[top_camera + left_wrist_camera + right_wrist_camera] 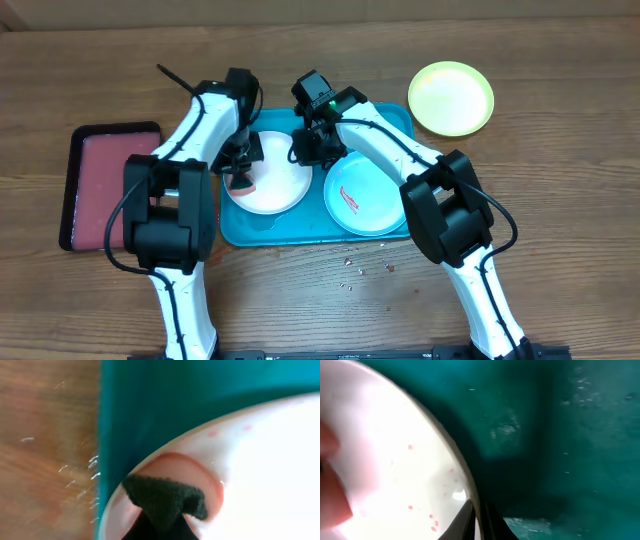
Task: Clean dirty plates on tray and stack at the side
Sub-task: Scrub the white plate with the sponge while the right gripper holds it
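The white plate (280, 188) lies in the 9 o'clock half of the turquoise tray (312, 228), its surface dotted with fine red specks (410, 447). The mint plate (372, 208) fills the 3 o'clock half and carries a red smear (349, 196). The yellow-green plate (451, 97) sits off the tray at 1 o'clock on the wooden table (560, 200). The right gripper (308, 150) pinches the white plate's rim, one of its fingers (465, 519) on each side. The left gripper (241, 165) rests a dark pad (165, 500) on a pinkish patch of that plate; it is shut. Crumbs (352, 264) lie at 6 o'clock, and a pinkish-red tray (105, 185) at 9 o'clock.
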`<state>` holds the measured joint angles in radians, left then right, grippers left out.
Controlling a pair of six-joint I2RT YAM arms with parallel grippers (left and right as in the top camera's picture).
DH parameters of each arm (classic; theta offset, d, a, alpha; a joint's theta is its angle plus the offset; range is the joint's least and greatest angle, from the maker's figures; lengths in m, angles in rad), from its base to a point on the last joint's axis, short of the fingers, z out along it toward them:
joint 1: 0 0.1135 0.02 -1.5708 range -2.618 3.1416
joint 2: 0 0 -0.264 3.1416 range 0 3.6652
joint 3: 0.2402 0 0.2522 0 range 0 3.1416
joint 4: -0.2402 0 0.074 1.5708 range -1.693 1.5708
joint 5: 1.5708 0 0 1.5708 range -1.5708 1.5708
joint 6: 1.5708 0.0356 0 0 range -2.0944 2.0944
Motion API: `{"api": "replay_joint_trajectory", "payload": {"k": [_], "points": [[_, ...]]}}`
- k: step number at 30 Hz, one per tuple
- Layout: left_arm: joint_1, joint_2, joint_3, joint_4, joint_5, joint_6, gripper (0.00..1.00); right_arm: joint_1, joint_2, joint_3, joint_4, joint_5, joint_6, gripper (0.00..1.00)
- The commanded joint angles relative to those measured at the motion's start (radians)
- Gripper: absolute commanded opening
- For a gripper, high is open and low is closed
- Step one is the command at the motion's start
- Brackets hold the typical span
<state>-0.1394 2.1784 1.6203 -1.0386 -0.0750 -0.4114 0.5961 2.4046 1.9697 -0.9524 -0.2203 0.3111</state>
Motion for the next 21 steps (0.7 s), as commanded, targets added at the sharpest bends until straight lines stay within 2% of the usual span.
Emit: {"api": "replay_joint_trajectory", "payload": {"k": [1, 5, 12, 18, 21], "points": [[-0.015, 0.04, -0.037, 0.116, 0.381, 0.029, 0.04, 0.005, -0.005, -0.026, -0.002, 0.01, 0.003, 0.08], [-0.046, 0.04, -0.097, 0.183, 0.414, 0.023, 0.04, 0.005, -0.005, -0.026, -0.002, 0.01, 0.003, 0.08], [-0.077, 0.04, -0.112, 0.18, 0.419, 0.05, 0.04, 0.005, -0.005, -0.026, -0.002, 0.01, 0.003, 0.08], [-0.077, 0.039, -0.111, 0.155, 0.663, 0.192, 0.04, 0.005, -0.005, -0.026, -0.002, 0.009, 0.003, 0.08], [-0.071, 0.039, -0.111, 0.135, 0.644, 0.195, 0.04, 0.005, -0.005, -0.026, -0.003, 0.009, 0.003, 0.08]]}}
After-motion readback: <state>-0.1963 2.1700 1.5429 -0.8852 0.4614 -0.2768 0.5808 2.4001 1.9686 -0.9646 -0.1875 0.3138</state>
